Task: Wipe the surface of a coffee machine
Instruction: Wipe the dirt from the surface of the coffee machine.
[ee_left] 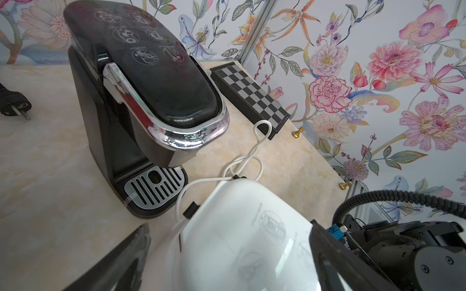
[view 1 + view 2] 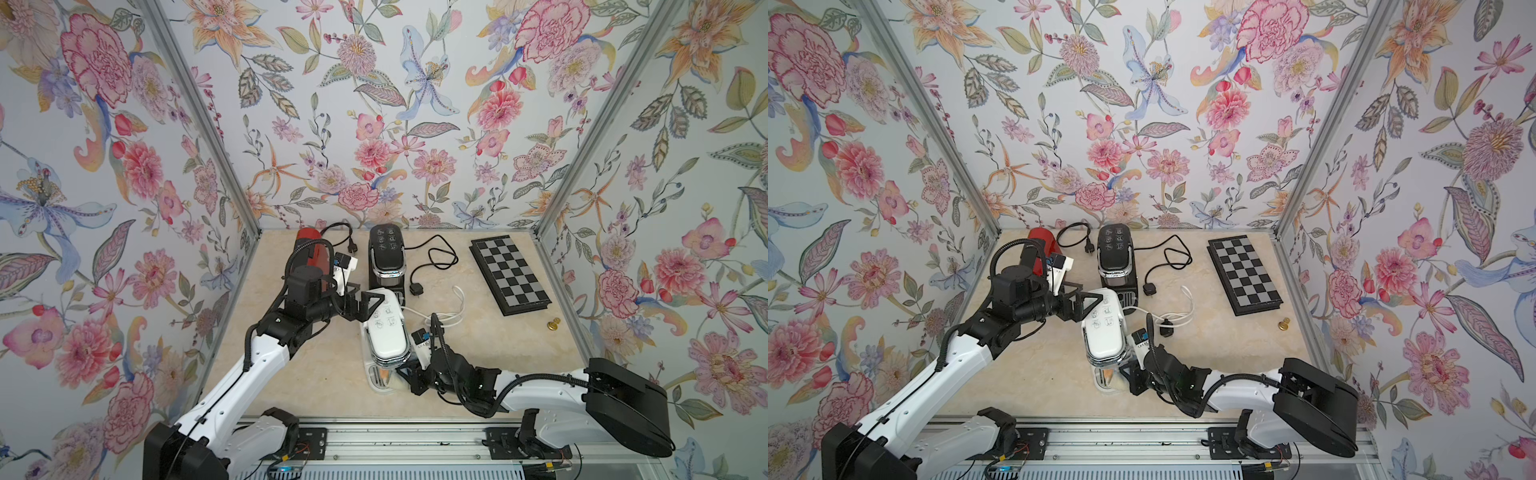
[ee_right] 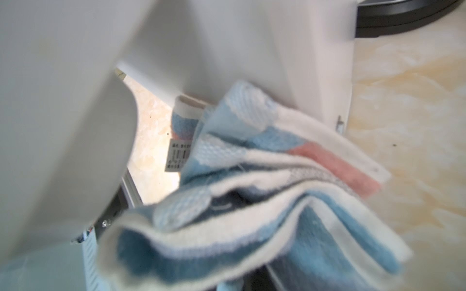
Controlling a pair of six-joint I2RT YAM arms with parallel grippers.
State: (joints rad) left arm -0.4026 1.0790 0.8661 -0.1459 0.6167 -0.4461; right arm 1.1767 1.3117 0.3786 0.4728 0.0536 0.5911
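The white machine point(image 2: 384, 328) stands at the front middle of the table point(image 2: 316, 365), nearer the robot than the black machine point(image 2: 386, 257) and well apart from the red machine point(image 2: 309, 245) at the back. With both arms at it, it is judged to be the unit being wiped. The right gripper point(image 2: 409, 374) sits low beside the front of the machine, by its base. Its jaws are clenched on a striped blue, white and pink cloth point(image 3: 252, 189). In the right wrist view the bunched cloth lies against the lower white body point(image 3: 75, 75), below the overhanging head. The left gripper point(image 2: 361, 301) is fully spread, with one finger on each side of the rear of the lid. It grasps nothing. Whether its fingers point(image 1: 121, 259) touch the housing cannot be told. Judged status: wiping is in progress on the lower front and side. No dirt, streak or moisture is visible on any panel, so the area already covered cannot be determined. The lid with its printed icons, the rear and the far side show no cloth on them and are taken as remaining. The black and red machines are untouched by either gripper.
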